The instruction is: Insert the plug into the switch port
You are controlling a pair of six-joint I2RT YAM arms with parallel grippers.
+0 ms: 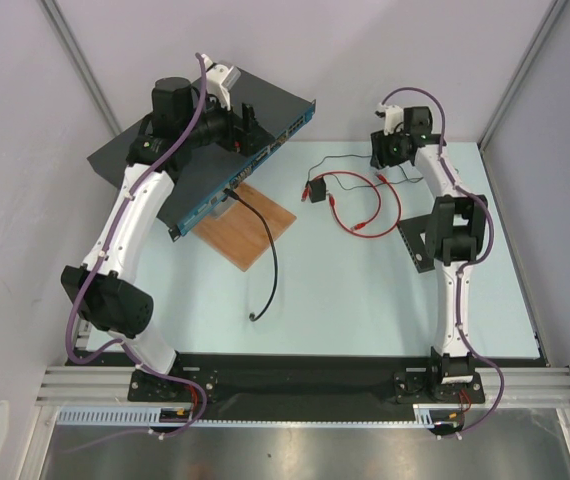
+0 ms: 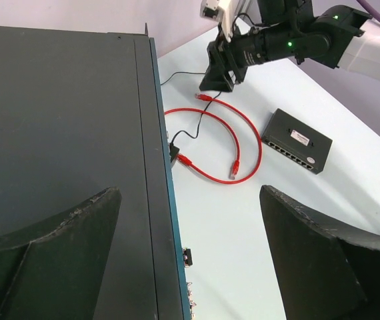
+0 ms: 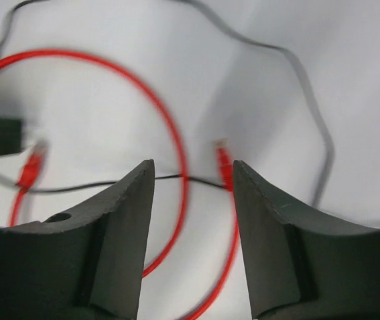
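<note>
Red cable (image 2: 261, 152) lies in loose loops on the pale bench (image 1: 365, 310), and the plug (image 3: 223, 159) I want rests flat at one free end, directly under my right end effector (image 3: 193, 172). Through the right wrist view its fingers stand half apart with nothing gripped. The plug shows in the gap, nearer one finger than the other, so I judge I'm lined up to straddle it for a pinch, though the blur stops me saying how far above it I am. The switch (image 2: 297, 141) lies flat close by, label up, and the port (image 2: 289, 152) I'm after is in the row along its side edge, facing the loops. That should let the plug go in level once carried over, but nothing pins the box, so it could slide under a push. My left end effector (image 2: 190, 195) hangs wide and empty over the rack (image 2: 57, 120), well apart from the cable: out of the way, I take it, and free to brace the switch if needed. The grasp is not yet made, and the insertion is all ahead.
</note>
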